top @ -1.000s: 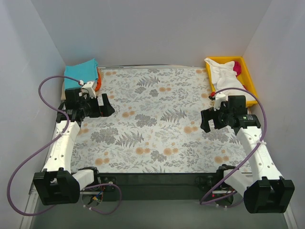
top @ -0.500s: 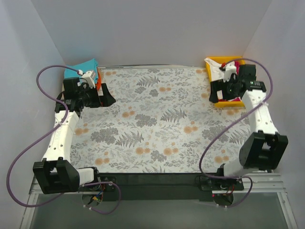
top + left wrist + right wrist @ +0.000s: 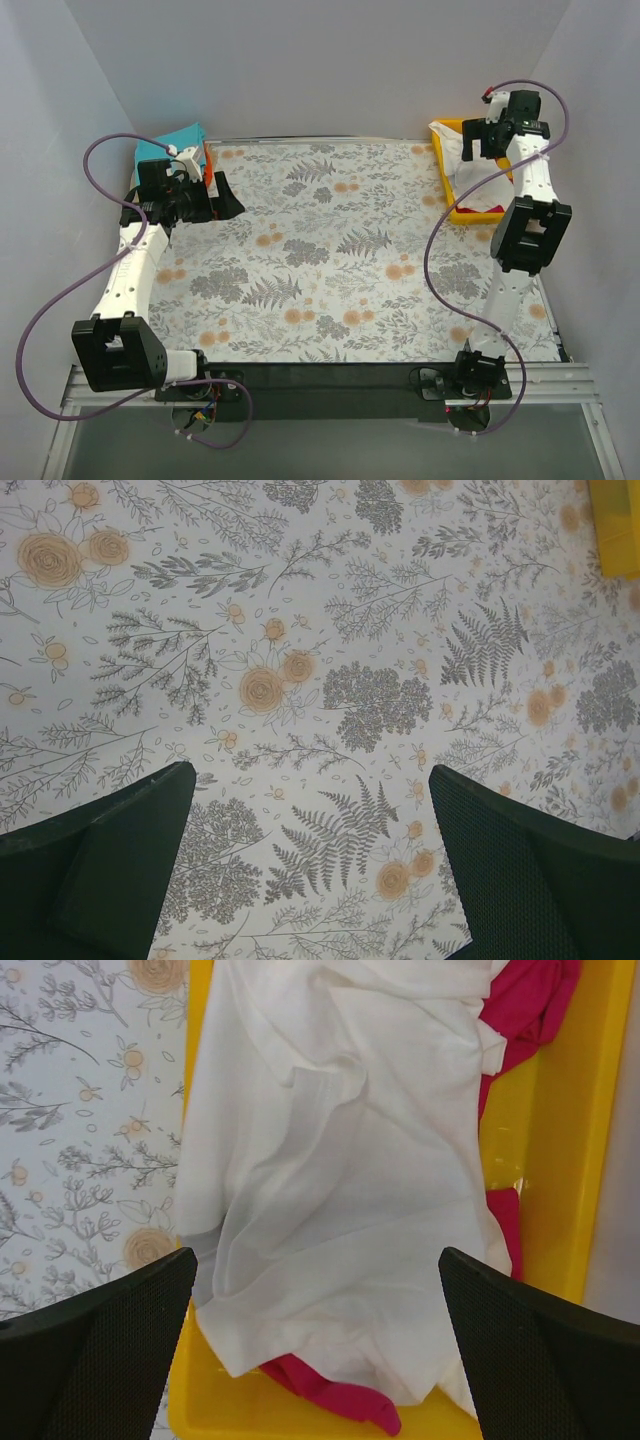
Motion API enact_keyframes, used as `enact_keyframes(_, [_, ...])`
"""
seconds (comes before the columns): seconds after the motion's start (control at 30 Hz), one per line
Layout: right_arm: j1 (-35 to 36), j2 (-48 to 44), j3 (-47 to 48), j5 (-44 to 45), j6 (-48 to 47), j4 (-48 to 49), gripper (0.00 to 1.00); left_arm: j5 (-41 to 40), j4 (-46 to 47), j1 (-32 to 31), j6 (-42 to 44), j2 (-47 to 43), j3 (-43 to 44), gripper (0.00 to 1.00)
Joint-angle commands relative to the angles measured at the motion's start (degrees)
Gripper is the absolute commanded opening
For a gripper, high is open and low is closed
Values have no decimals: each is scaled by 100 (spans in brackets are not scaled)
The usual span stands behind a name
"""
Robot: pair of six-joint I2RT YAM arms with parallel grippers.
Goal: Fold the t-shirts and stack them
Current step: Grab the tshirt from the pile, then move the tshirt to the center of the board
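Jaws apart, right gripper [image 3: 315, 1257] hangs directly above cream-white t-shirt [image 3: 340, 1160] in yellow bin [image 3: 560, 1160]; left gripper [image 3: 310, 770], likewise apart, well away from bin.

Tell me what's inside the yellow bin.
A crumpled white tee lies on top in the bin. A pink tee peeks out beneath it, mostly covered; anything deeper is hidden.

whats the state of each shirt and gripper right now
cream-white t-shirt: unfolded, crumpled in the yellow bin
magenta-pink t-shirt: crumpled beneath it
teal t-shirt: folded, far left corner
orange t-shirt: only an edge showing by the teal one
left gripper: jaws open, empty
right gripper: jaws open, empty, above the bin
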Motion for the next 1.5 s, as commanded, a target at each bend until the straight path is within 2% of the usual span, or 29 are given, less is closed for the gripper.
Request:
enact_keyframes(0.0, [20, 337, 319, 223, 101, 291, 96, -97, -52, -8, 57, -64, 96, 98])
enact_keyframes(0.27, [28, 820, -357, 311, 268, 1039, 87, -308, -386, -17, 162, 85, 420, 98])
enact_keyframes(0.33, [28, 900, -410, 311, 259, 1057, 79, -343, -430, -17, 171, 155, 491, 98])
enact_keyframes(0.4, [28, 988, -463, 285, 233, 1048, 67, -309, -474, -8, 180, 208, 579, 98])
enact_keyframes(0.43, [20, 997, -490, 285, 224, 1048, 53, -308, -483, -8, 180, 243, 597, 98])
enact_keyframes(0.5, [11, 936, -507, 224, 162, 1022, 35, -299, -509, -17, 154, 296, 667, 98])
enact_keyframes(0.53, [20, 866, -499, 206, 145, 996, 15, -300, -535, -8, 145, 305, 693, 98])
enact_keyframes(0.57, [11, 656, -499, 197, 136, 943, 5, -308, -536, -8, 119, 331, 720, 98])
enact_keyframes(0.6, [11, 532, -499, 206, 84, 934, 1, -308, -544, -8, 110, 331, 763, 98])
enact_keyframes(0.8, [-15, -812, -472, 346, -241, 864, 1, -203, -501, -8, 39, 278, 808, 98])
enact_keyframes(0.93, [-138, -1716, -376, 241, -128, 899, 1, -185, -465, -8, -5, 208, 817, 98])
enact_keyframes(1.13, [-138, -2316, 89, -5, -31, 969, 1, -238, -404, -8, -22, 138, 825, 98])
enact_keyframes(1.33, [-138, -3202, 504, -935, 443, 1390, 1, -256, -307, -8, -136, 59, 834, 98])
enact_keyframes(1.47, [-138, -3933, 126, -1867, 917, 2417, 1, -142, -290, 1, -320, 67, 913, 98])
